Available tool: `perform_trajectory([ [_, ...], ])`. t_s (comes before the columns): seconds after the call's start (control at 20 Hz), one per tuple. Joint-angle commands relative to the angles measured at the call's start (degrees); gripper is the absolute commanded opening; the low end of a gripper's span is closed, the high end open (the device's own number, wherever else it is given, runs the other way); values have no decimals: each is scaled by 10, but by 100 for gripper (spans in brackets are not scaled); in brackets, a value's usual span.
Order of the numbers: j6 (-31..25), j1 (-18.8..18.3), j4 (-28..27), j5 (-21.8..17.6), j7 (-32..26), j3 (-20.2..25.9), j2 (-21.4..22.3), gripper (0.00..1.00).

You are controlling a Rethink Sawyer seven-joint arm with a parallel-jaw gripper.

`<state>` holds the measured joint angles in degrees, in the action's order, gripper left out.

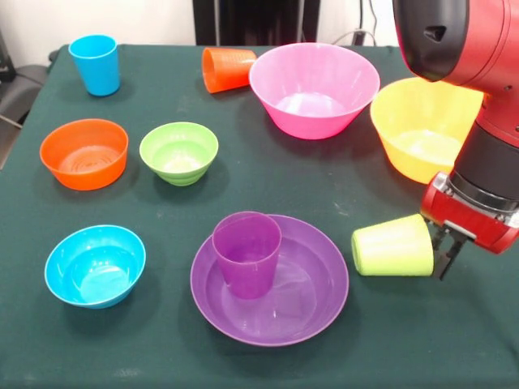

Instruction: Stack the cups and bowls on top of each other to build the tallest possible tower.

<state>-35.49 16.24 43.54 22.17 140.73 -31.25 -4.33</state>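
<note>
My gripper (442, 251) hangs low at the right, right against the wide end of the lime green cup (392, 245), which lies on its side on the cloth. The purple cup (246, 253) stands upright inside the wide purple bowl (308, 312). The blue cup (93, 65) stands upright at the far left. The orange cup (227, 69) lies on its side beside the pink bowl (314, 89). The yellow bowl (422, 130), orange bowl (84, 154), green bowl (178, 152) and blue bowl (95, 265) each stand alone. No tower shows.
The red and black arm (454, 40) comes down at the right, over part of the yellow bowl. A dark green cloth (243, 186) covers the table. The table's far edge runs behind the blue cup and the pink bowl.
</note>
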Motion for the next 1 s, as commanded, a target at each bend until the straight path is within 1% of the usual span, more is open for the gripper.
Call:
perform_trajectory([
  [0.05,-7,2,35,-1,91,35,7,0],
  [0.1,-7,2,35,-2,91,34,7,100],
  [0.55,-5,3,39,-2,95,31,9,100],
  [0.8,-7,-1,44,-9,74,37,16,100],
  [1.0,-3,-2,47,-9,72,39,19,100],
])
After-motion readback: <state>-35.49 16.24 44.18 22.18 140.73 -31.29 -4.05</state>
